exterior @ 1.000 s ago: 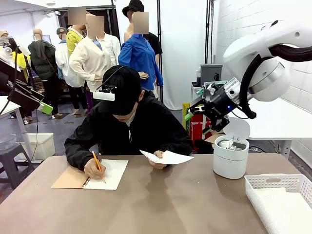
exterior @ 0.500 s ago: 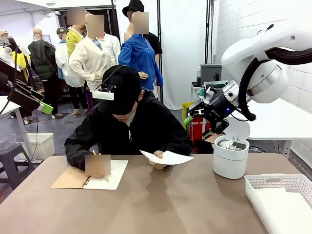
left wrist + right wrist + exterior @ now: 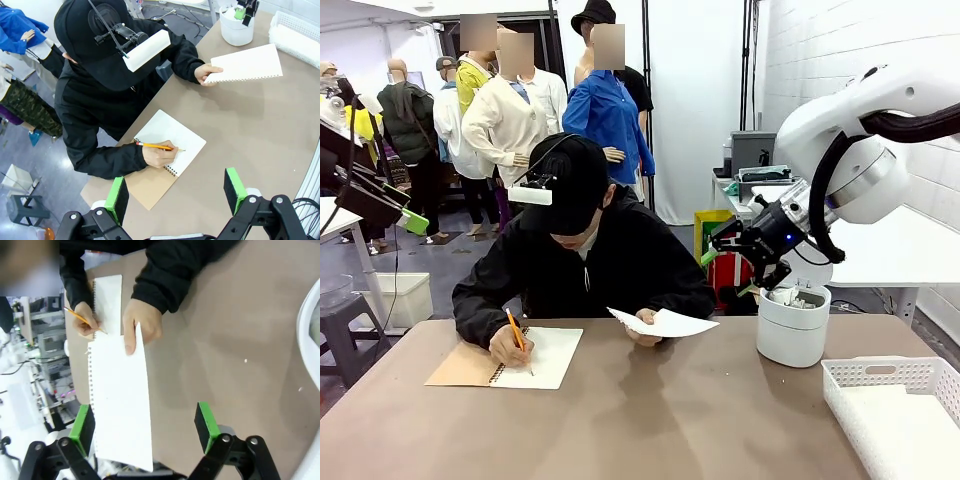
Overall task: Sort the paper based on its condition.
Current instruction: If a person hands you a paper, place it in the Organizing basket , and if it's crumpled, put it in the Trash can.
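Observation:
The person across the table holds out a smooth white sheet of paper (image 3: pixel 665 322) (image 3: pixel 247 64) (image 3: pixel 120 400) in one hand, just above the tabletop. My right gripper (image 3: pixel 728 268) (image 3: pixel 145 425) hangs open in the air to the right of that sheet and higher, beside the white bin (image 3: pixel 792 330). In the right wrist view the sheet lies between and beyond its green pads (image 3: pixel 206 420), apart from them. My left gripper (image 3: pixel 176 195) is open and holds nothing, high above the table's left end. Wrinkled white paper (image 3: pixel 794 297) shows inside the bin.
The person's other hand writes with a pencil (image 3: pixel 517 332) in a spiral notebook with a brown cover (image 3: pixel 510 360) (image 3: pixel 167 150) at the left. A white slotted basket (image 3: pixel 880 372) (image 3: pixel 295 30) stands at the front right. Bare brown tabletop (image 3: pixel 660 420) lies in the middle.
My right gripper has come down, staying open. The person's writing hand shifts a little; the held sheet stays where it was.

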`<state>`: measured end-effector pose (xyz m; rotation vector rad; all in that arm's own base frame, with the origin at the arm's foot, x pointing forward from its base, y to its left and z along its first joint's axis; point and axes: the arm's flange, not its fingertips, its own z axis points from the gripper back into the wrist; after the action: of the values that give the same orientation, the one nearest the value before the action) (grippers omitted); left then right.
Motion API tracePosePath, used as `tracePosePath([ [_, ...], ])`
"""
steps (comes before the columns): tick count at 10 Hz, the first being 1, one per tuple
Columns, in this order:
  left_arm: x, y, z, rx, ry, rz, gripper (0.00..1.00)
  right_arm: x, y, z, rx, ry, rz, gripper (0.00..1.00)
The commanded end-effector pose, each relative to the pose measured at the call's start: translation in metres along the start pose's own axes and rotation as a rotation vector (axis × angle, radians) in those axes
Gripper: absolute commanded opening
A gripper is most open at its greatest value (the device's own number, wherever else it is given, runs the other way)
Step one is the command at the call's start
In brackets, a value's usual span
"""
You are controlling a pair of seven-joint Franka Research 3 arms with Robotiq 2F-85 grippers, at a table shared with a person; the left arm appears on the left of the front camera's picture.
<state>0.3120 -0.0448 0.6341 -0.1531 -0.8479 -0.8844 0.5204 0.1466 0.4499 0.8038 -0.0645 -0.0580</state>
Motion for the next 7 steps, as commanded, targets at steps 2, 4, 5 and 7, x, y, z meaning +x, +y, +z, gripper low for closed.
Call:
tracePosePath([
  [2, 0.000, 0.000, 0.000, 0.011, 0.003, 0.007, 1.00, 0.018, -0.014, -0.015, 0.093, 0.068, -0.135, 1.00],
  [4, 0.000, 0.000, 0.000, 0.011, 0.003, 0.007, 1.00, 0.018, -0.025, -0.030, 0.135, 0.119, -0.205, 1.00],
  [5, 0.000, 0.000, 0.000, 0.011, 0.003, 0.007, 1.00, 0.017, -0.029, -0.036, 0.147, 0.148, -0.237, 1.00],
  [7, 0.000, 0.000, 0.000, 0.011, 0.003, 0.007, 1.00, 0.021, -0.038, -0.057, 0.188, 0.208, -0.273, 1.00],
])
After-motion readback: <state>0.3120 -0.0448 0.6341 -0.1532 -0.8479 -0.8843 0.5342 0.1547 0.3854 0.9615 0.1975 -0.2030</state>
